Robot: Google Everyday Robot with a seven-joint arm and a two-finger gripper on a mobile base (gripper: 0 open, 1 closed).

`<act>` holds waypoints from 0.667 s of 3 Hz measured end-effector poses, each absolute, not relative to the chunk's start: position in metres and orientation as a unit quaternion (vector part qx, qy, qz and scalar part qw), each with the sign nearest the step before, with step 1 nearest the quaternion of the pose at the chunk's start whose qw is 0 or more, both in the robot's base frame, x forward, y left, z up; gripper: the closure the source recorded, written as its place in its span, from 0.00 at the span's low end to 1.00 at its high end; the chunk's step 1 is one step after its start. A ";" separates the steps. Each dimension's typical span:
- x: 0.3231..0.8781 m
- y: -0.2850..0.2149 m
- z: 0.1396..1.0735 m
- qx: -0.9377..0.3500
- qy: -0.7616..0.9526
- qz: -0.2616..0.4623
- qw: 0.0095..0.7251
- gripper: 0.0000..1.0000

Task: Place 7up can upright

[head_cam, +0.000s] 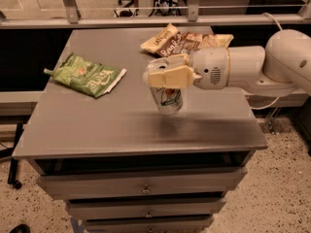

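Observation:
The 7up can (166, 99) is a silver-white can with a green and red logo. It hangs nearly upright, slightly tilted, just above the grey table top (121, 125) near its middle. My gripper (163, 73) comes in from the right and is shut on the can's upper part, with one cream finger (172, 76) across the front of it. The can's top is mostly hidden by the fingers.
A green crinkled snack bag (87, 75) lies at the table's left. One brown and cream snack packet lies at the back, behind the gripper. The table's front edge is close below the can, with drawers (146, 188) under it. The white arm (252, 67) spans the right side.

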State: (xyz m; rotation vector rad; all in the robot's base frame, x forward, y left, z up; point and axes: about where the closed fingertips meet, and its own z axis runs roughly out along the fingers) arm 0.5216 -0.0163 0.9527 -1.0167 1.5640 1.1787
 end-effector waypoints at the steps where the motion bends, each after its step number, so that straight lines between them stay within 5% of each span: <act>1: 0.525 -0.022 0.943 -0.393 0.622 0.478 0.480 1.00; 2: 0.525 -0.023 0.934 -0.383 0.606 0.484 0.502 0.86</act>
